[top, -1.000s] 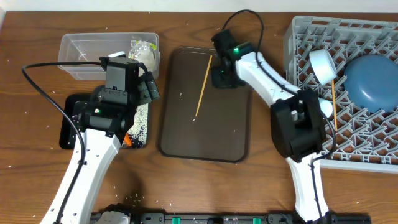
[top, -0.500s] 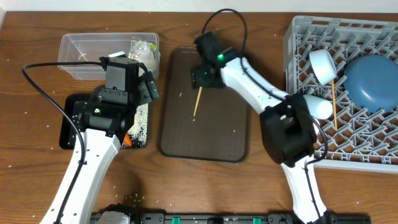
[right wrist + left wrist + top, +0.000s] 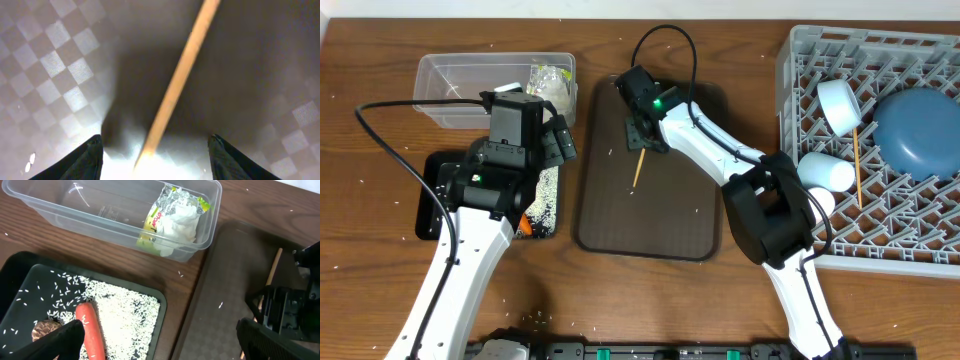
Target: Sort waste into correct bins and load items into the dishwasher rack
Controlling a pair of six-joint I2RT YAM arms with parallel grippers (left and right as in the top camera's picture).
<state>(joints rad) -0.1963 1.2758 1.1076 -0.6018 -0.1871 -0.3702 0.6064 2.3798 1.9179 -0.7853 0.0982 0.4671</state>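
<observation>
A thin wooden chopstick (image 3: pixel 636 172) lies on the brown serving tray (image 3: pixel 660 215). My right gripper (image 3: pixel 642 128) hangs over its middle. In the right wrist view the chopstick (image 3: pixel 176 90) runs between the open fingers of my right gripper (image 3: pixel 157 160), touching neither. My left gripper (image 3: pixel 558 142) hovers wide open and empty by the black tray (image 3: pixel 435 205). In the left wrist view, under that gripper (image 3: pixel 162 345), the tray holds a carrot (image 3: pixel 89 330), a brown lump (image 3: pixel 42 329) and rice (image 3: pixel 122 320). The clear tub (image 3: pixel 100 220) holds a wrapper (image 3: pixel 156 220) and a tissue (image 3: pixel 181 220).
The grey rack (image 3: pixel 800 60) at right holds a large blue bowl (image 3: pixel 920 130), a white cup (image 3: pixel 840 103), a second cup (image 3: pixel 828 172) and another chopstick (image 3: pixel 857 165). Rice grains are scattered on the wooden table (image 3: pixel 380 290).
My right arm has swung left across the brown tray to the chopstick's middle and its jaws have closed partway. The chopstick and the left arm have not moved.
</observation>
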